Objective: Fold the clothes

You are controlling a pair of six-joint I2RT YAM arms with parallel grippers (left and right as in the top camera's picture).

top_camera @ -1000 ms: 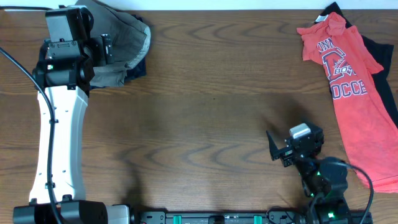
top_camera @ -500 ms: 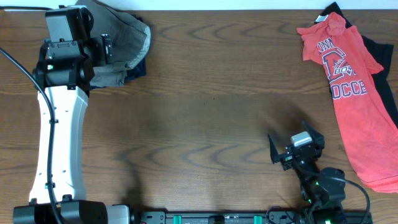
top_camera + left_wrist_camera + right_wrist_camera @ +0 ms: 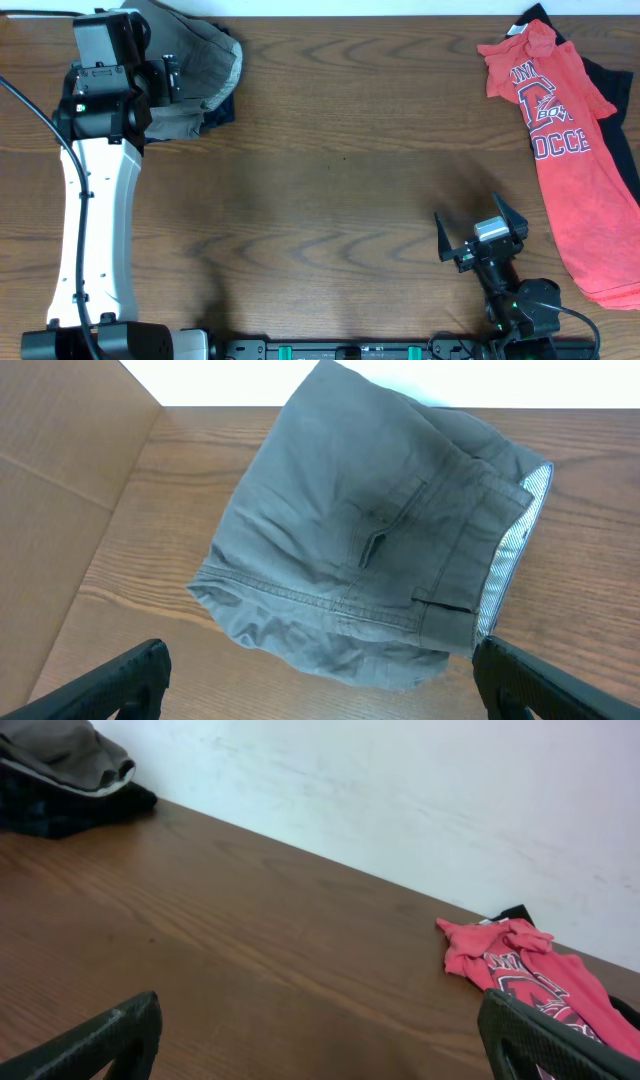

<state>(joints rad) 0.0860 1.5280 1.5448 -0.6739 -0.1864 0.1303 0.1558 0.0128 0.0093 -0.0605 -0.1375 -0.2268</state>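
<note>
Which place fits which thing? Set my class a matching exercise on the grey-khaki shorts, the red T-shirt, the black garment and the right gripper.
Things
1. grey-khaki shorts
2. red T-shirt
3. black garment
4. right gripper

Places
A. open above bare wood, near the front edge of the table
B. bunched at the far left corner
C. spread along the right side, lettering up
D. lying under the red T-shirt, showing past its edge

Pairs: 1-B, 2-C, 3-D, 4-A
</note>
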